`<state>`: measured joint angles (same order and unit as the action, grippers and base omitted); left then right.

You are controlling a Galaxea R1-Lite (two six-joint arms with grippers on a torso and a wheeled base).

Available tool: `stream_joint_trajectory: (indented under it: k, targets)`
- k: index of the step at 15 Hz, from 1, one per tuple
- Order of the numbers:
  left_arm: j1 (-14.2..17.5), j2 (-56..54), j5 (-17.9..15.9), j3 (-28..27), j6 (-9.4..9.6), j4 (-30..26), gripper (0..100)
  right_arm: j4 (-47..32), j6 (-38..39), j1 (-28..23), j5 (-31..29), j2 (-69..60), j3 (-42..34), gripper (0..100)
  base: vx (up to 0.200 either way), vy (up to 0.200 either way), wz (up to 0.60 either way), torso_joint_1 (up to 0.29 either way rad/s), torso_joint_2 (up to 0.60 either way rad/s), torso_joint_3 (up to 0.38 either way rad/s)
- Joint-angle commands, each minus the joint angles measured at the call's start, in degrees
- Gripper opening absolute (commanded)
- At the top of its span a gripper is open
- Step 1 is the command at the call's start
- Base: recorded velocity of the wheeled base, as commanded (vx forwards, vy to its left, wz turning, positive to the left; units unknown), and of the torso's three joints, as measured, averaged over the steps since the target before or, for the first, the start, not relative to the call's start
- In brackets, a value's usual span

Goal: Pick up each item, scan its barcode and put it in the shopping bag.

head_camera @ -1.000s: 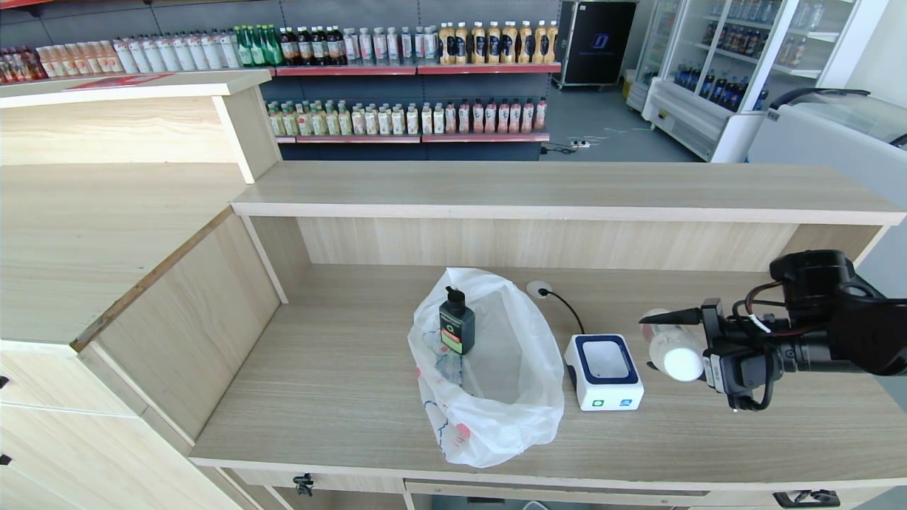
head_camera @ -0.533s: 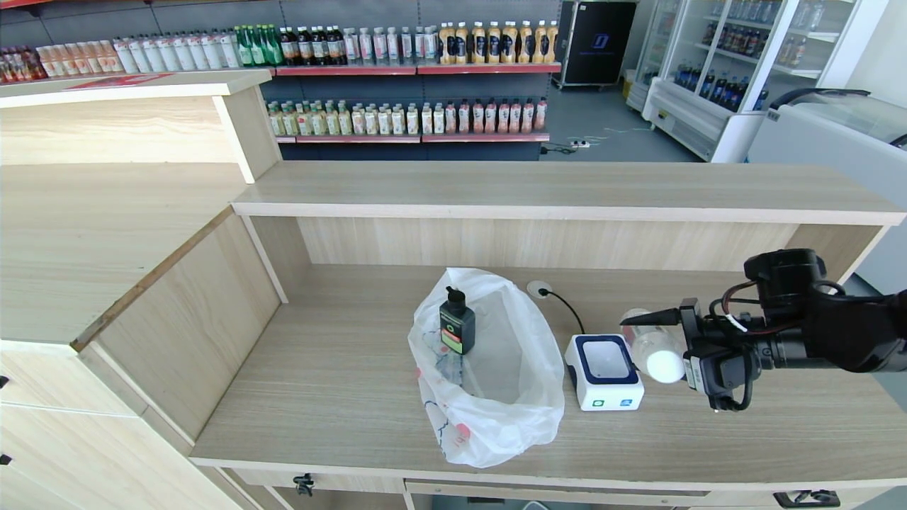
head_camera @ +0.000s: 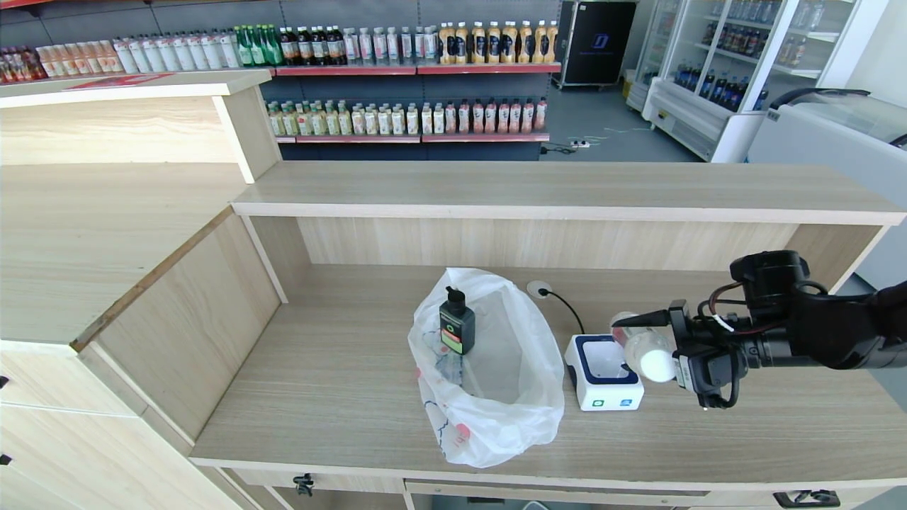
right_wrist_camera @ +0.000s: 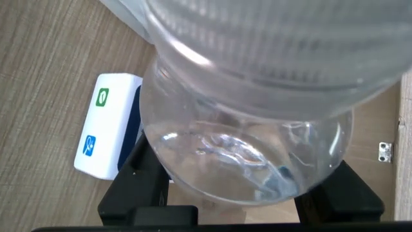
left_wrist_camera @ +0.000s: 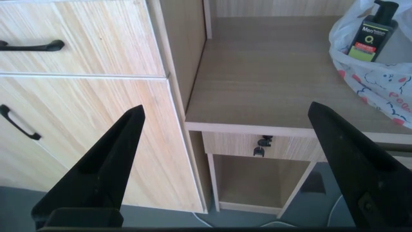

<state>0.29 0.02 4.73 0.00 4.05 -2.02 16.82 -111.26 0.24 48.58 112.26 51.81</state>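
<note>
The right gripper [head_camera: 633, 338] is gripping a clear bottle [head_camera: 652, 360] on its side, cap towards the near edge, just above the right rim of the scanner [head_camera: 604, 372]. The bottle is hanging clear of the counter [head_camera: 340, 382] and is not yet centred over the scanner's glass window.

The step in hand looks like the scan. To do it well, the arm should be bringing the bottle a little further left until its body is sitting squarely over the window, close but not touching, and pausing there level. The label's side is hard to make out through the clear plastic, so the wrist may need to be rolling the bottle until the barcode is facing down.

The shopping bag [head_camera: 489, 368] is lying open just left of the scanner, with a black pump bottle [head_camera: 457, 322] standing in its far part. The near part is the freer spot for lowering the bottle, cleared over the bag's rim rather than dragged across it.

The left gripper [left_wrist_camera: 225, 161] is held high at the near left by the drawers, fingers spread, holding nothing.
</note>
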Motion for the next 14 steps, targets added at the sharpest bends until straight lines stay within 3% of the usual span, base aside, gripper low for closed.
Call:
stream_joint_trajectory:
  k: [1, 14]
  targets:
    - [-0.03, -0.02, 0.02, 0.0, 0.0, 0.0, 100, -0.04, 0.17, 0.28, 0.02, 0.94, 0.4, 0, 0.0, 0.0, 0.0, 0.0, 0.0, 0.0]
    - [-0.03, -0.02, 0.02, 0.0, 0.0, 0.0, 100, -0.04, 3.42, 2.83, 0.38, 3.4, 3.65, 0, 0.0, 0.0, 0.0, 0.0, 0.0, 0.0]
